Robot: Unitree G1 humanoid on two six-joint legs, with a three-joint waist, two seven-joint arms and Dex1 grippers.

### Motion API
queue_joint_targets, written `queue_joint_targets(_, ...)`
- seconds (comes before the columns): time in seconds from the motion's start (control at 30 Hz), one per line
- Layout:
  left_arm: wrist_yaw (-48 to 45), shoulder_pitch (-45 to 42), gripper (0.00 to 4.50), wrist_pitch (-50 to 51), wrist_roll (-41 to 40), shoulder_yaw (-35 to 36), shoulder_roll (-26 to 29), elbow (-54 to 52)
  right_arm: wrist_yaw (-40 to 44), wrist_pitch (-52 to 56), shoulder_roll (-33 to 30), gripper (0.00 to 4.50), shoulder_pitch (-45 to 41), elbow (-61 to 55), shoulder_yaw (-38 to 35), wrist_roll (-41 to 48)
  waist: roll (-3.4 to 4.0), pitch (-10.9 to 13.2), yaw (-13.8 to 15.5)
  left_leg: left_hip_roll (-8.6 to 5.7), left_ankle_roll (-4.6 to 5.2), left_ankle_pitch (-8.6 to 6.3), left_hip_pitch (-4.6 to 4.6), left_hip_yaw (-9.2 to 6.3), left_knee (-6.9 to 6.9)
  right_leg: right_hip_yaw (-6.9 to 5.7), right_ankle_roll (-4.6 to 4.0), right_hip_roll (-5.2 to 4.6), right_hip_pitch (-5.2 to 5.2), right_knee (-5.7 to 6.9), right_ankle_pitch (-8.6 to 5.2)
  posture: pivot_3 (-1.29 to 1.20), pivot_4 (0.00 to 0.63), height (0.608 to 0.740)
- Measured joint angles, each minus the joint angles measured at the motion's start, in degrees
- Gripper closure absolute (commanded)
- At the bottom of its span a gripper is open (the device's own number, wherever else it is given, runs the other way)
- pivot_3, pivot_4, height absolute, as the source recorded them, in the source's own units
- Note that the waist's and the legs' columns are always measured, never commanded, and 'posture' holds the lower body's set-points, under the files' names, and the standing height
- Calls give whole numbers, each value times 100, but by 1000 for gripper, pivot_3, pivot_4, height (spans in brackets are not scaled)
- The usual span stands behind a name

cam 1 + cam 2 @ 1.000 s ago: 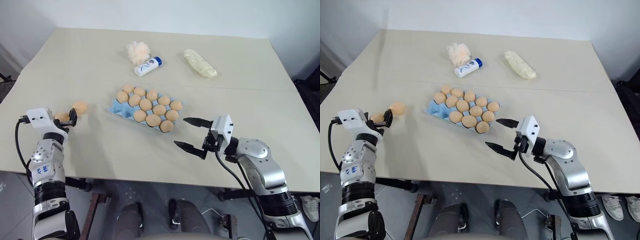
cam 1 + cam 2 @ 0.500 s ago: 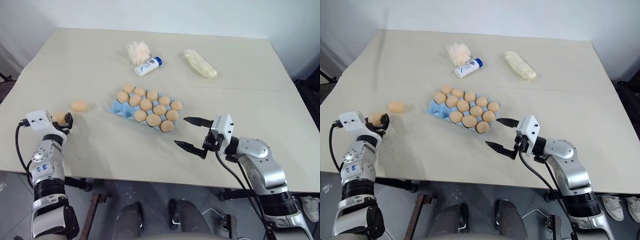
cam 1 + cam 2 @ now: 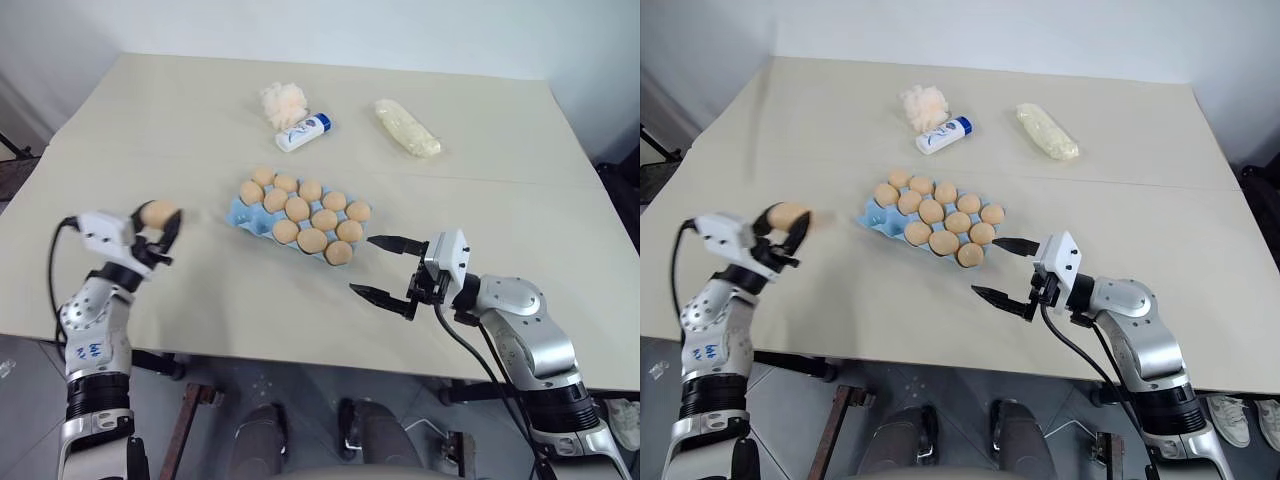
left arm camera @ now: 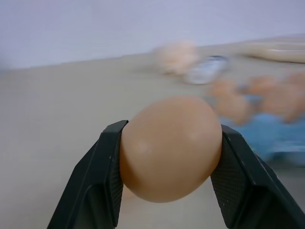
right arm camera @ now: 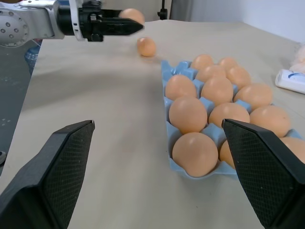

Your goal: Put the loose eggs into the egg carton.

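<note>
Egg, light, smooth and fragile, sits clamped across its middle in left gripper; right gripper gapes empty near the egg carton.

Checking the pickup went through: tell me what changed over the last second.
The left gripper closed on one loose egg, lifted it off the table and carried it toward the egg carton. The other loose egg stayed on the table. The right gripper stayed open beside the carton; the bottle kept its place.

The robot has shiny silver arms with black joints and black cables. The left gripper and the right gripper each have white blocks and black fingers.
</note>
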Motion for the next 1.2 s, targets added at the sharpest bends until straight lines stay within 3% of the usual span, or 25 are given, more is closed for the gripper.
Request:
queue_joint_targets(0.2,-314,-1050,2269,322,403,-980,-489,586,-152,2,13,0,-31,-7,-26,-34,0,0,50,1,31,18,-1,10,4,2,1,12,-2,0,4,0,150,740)
queue_joint_targets(0.33,-436,-1432,2269,373,532,-1181,-607,1027,-260,7,16,0,-25,-87,-29,-35,0,0,36,7,28,13,-4,12,1,1,2,22,-8,1,4,0,150,740)
queue_joint_targets(0.57,-690,-1501,186,388,519,-1128,-509,1239,-430,-3,45,0,68,-186,-101,-35,0,0,66,2,34,10,-8,14,10,-1,10,17,-7,-1,5,0,150,740)
queue_joint_targets(0.8,-919,-669,186,174,144,-501,-124,327,-434,-24,93,0,100,-180,-88,-66,0,0,-1,8,33,10,-4,12,7,3,8,17,-8,7,5,0,150,740)
queue_joint_targets(0.97,-445,69,83,176,-32,265,55,-279,-407,-67,150,0,87,-150,-47,-67,0,0,-53,5,36,9,-3,12,8,5,9,8,-4,5,5,0,150,740)
queue_joint_targets(1.2,587,1162,83,267,-46,850,-208,-436,-265,-123,166,0,-57,58,-2,-67,0,0,-54,6,38,9,-3,5,8,3,7,5,-4,3,5,0,150,740)
